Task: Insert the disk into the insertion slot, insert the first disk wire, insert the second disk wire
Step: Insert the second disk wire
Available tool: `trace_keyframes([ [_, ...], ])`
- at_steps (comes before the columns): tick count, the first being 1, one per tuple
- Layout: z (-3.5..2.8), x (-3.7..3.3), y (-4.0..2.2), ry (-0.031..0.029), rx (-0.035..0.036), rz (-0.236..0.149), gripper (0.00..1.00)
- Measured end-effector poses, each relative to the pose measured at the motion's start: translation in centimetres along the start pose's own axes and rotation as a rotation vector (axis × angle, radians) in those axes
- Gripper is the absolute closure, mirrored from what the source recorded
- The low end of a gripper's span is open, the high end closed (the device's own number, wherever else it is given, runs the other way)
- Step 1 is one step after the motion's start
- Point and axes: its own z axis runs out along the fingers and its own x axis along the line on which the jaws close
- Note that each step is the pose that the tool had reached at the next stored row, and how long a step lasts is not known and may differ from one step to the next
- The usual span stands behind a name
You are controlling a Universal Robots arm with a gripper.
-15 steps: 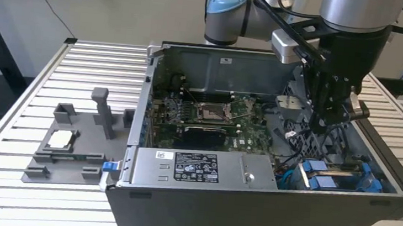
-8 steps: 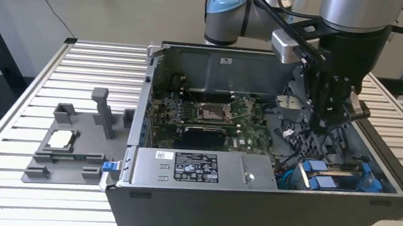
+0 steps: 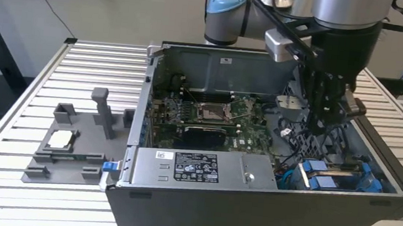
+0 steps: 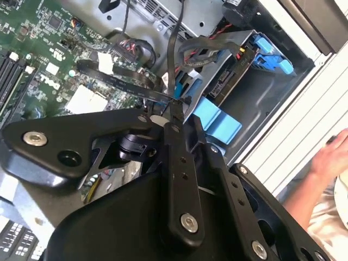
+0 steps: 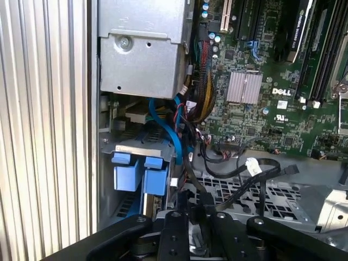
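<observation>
Inside the open computer case (image 3: 251, 217) on the slatted counter (image 3: 96, 53), my arm (image 3: 343, 27) reaches down from above. My jaws hang low inside the case, beyond the silver power box (image 3: 196, 168) and off toward the exterior view's right of it.

The jaws are drawn close together but still part open around a thin black wire (image 4: 173, 70). In the second wrist view that wire runs up from their tips past the metal drive bay.

The disk (image 3: 328, 178) is seated in its slot just beside the power box, toward the exterior view's right, in the near corner of the case. Its blue carrier tabs (image 5: 142, 176) stand side by side at the mouth of the slot. In the first wrist view the power box (image 5: 141, 49) sits just beside them.

Loose black wires lie between the power box and my jaws, and one of them has a white tag around it.

The green circuit board (image 3: 209, 116) lies flat on the case floor just behind the power box. Outside the case, well apart from the power box toward the exterior view's left, a grey plastic holder (image 3: 72, 145) rests on the counter.

In the second wrist view a person's hand (image 4: 331, 155) shows outside the case wall, beyond the disk, over the counter slats.
</observation>
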Motion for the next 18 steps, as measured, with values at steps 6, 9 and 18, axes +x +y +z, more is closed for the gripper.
trace_keyframes([
  [6, 0.23, -0.23, 0.11, 0.0145, 0.0108, -0.002, 0.76],
  [9, 0.28, -0.26, 0.13, 0.0161, 0.0140, -0.002, 0.76],
  [18, 0.31, -0.27, 0.17, 0.0164, 0.0153, -0.002, 0.84],
])
